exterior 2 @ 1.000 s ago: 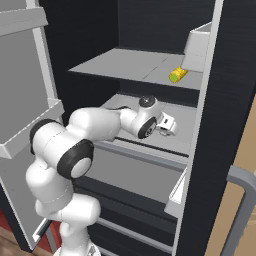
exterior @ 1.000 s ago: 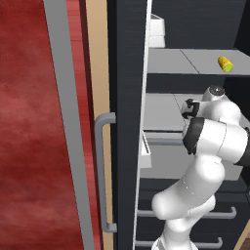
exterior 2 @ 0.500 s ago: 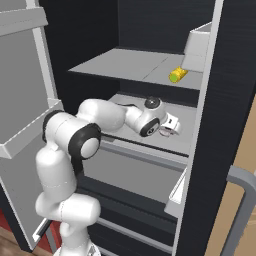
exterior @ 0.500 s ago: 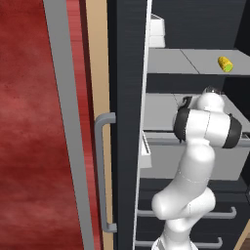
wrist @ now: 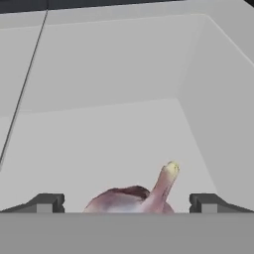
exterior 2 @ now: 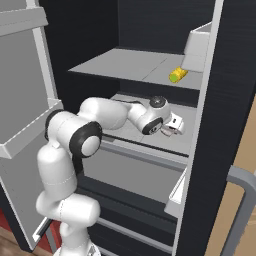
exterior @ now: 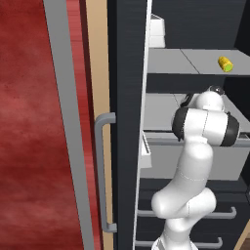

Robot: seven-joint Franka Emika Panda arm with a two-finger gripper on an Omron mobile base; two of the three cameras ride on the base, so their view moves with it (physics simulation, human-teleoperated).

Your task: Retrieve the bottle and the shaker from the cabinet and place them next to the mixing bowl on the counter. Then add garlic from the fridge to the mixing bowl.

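Hand view puts your tool (wrist: 127,203) wide apart around the garlic (wrist: 136,198) – near the fridge (exterior 2: 210,165) shelf's (wrist: 109,139) right wall.

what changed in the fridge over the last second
The arm swung its elbow in and up, carrying the end effector slightly farther toward the right side of the middle fridge shelf. It now straddles the garlic, open. The yellow item on the upper shelf and the fridge door stayed put.
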